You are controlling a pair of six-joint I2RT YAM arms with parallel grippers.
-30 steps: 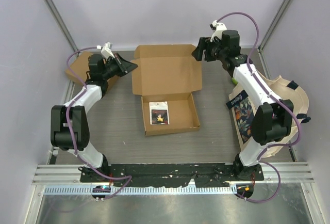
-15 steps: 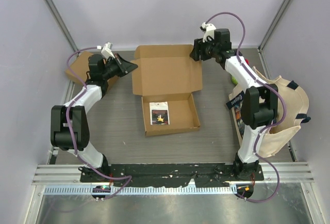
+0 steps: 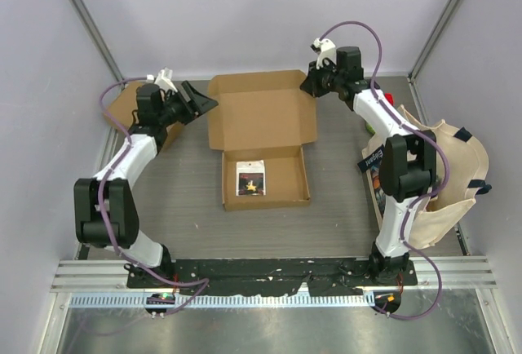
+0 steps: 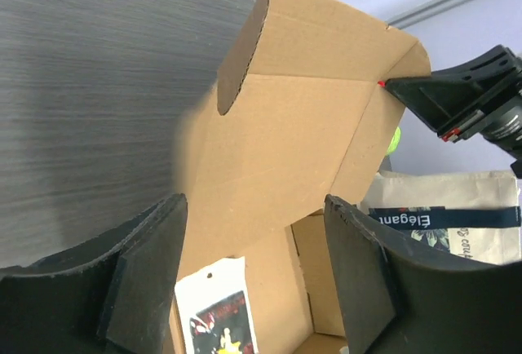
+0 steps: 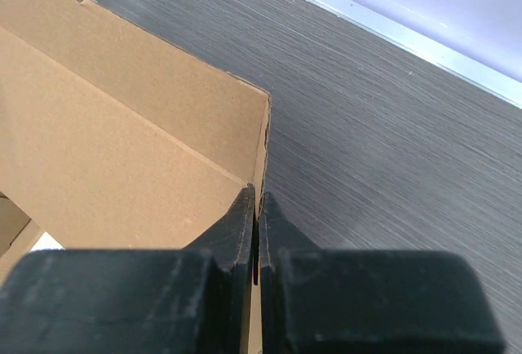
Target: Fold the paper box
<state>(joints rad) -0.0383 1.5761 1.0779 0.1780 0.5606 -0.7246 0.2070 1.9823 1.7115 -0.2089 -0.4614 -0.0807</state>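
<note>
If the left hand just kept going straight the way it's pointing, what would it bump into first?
The left hand would likely meet the paper box's lid first, at its side flap, straight ahead between its open fingers; depth is unclear.

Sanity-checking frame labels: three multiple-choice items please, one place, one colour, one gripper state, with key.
1. Where does the packet lie? A in the box tray; B outside it; C in a gripper.
2. Colour of the arms' cables? A green; B purple; C orange.
3. The right gripper is: A wide open; B out of sight; C shut on the lid at its corner.
Key: 1 A, it lies flat on the tray floor; 2 B, purple loops run over both arms; 3 C, its wrist view shows it pinched on the cardboard edge.
</note>
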